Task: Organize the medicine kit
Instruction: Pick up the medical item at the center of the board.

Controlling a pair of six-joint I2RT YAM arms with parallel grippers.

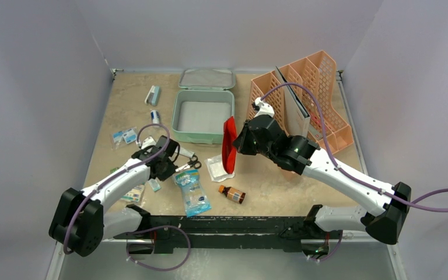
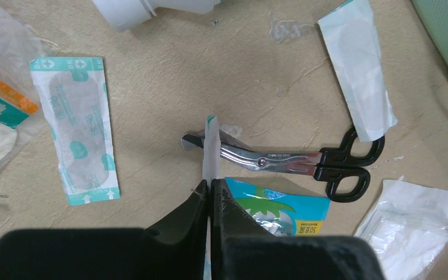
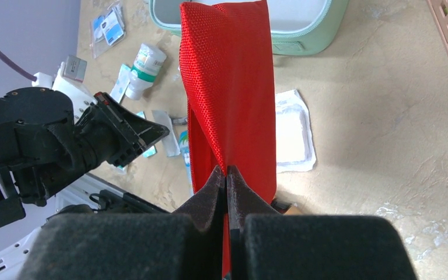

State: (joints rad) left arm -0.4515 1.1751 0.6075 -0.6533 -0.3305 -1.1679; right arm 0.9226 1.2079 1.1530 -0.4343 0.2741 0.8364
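The box (image 1: 201, 137) sits open near the back of the table (image 1: 303, 192), and it looks empty inside. Its lid (image 1: 207, 79) lies flat just behind it, and the peach rack (image 1: 321, 76) stands off to its right.

The right gripper (image 3: 227, 175) has its fingers pinched tight on the upper edge of a red pouch (image 3: 227, 87). It holds the pouch upright above the table, just beside the box's near right corner. A gauze pad (image 1: 217, 168) lies below the pouch, and a small brown bottle (image 1: 232, 193) lies nearer the arms.

The left gripper (image 2: 211, 189) is down low among the loose supplies, left of the pouch. Its fingers are clamped together on a thin packet (image 2: 211, 151), seen edge-on (white with a teal tip, which is all I can make out). The packet stands up across the blades of the scissors (image 2: 280, 160), which lie flat with their black handles pointing away to the right. A blue-and-white sachet (image 2: 280, 210) lies against the scissors, right by the fingers.
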